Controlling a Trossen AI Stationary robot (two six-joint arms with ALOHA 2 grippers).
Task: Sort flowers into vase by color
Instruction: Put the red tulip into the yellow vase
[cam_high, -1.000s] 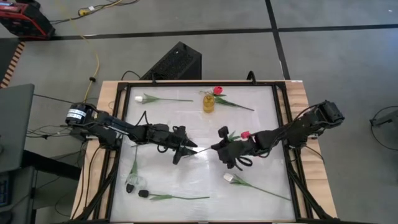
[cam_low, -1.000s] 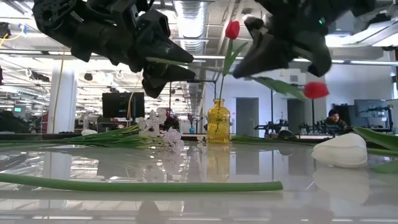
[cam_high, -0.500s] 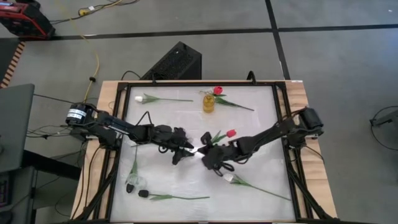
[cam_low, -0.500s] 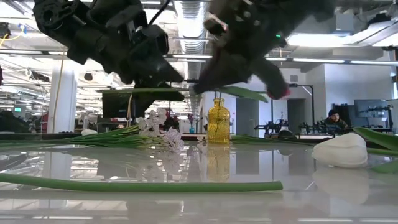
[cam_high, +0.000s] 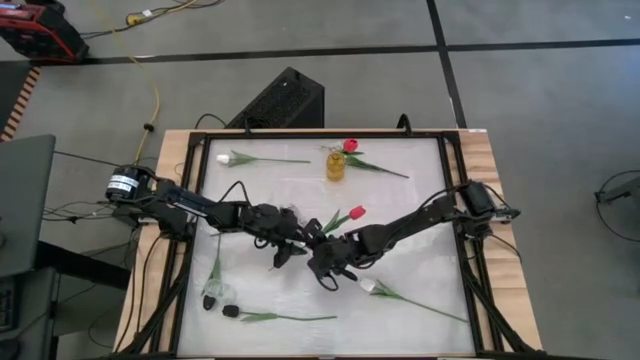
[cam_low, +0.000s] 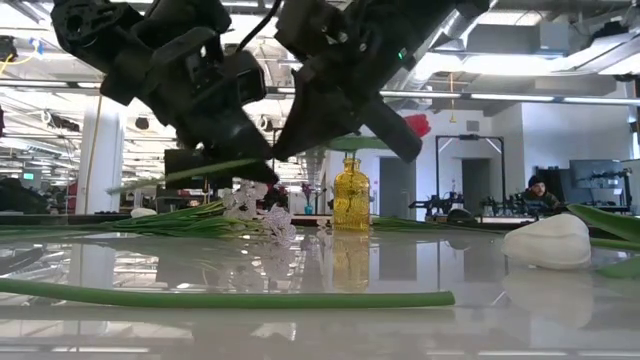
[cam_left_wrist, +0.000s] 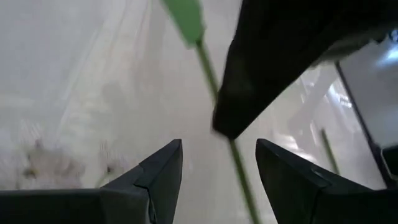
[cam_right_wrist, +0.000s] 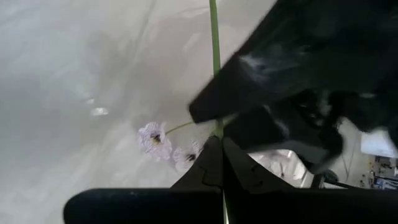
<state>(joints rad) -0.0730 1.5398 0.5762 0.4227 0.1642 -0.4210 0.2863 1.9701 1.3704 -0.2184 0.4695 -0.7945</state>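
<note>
A red tulip hangs over the middle of the table, held by its green stem in my shut right gripper. My left gripper is open close beside it. The stem runs through the gap between its fingers, and I see no touch. The yellow vase stands at the far middle with another red tulip in it. Lying on the table are a white tulip, a second white tulip, a black tulip and a spray of white blossoms. My right gripper pinches the red tulip's stem between its two shut fingers, some way below the bud. It comes slanting down from the table's right. The tulip is lifted clear of the table and lies nearly level. Its bud points right and its free end dips left.
The table has a dark frame around its glossy top. A black box sits on the floor beyond the far edge. The white tulip's stem lies near the right arm. A long green stem lies across the near side.
My right gripper has swung toward the table's left and sunk a little, rolling as it went. It carried the red tulip up to my left gripper. The stem's free end now reaches past the left fingers. My left gripper has tipped downward.
</note>
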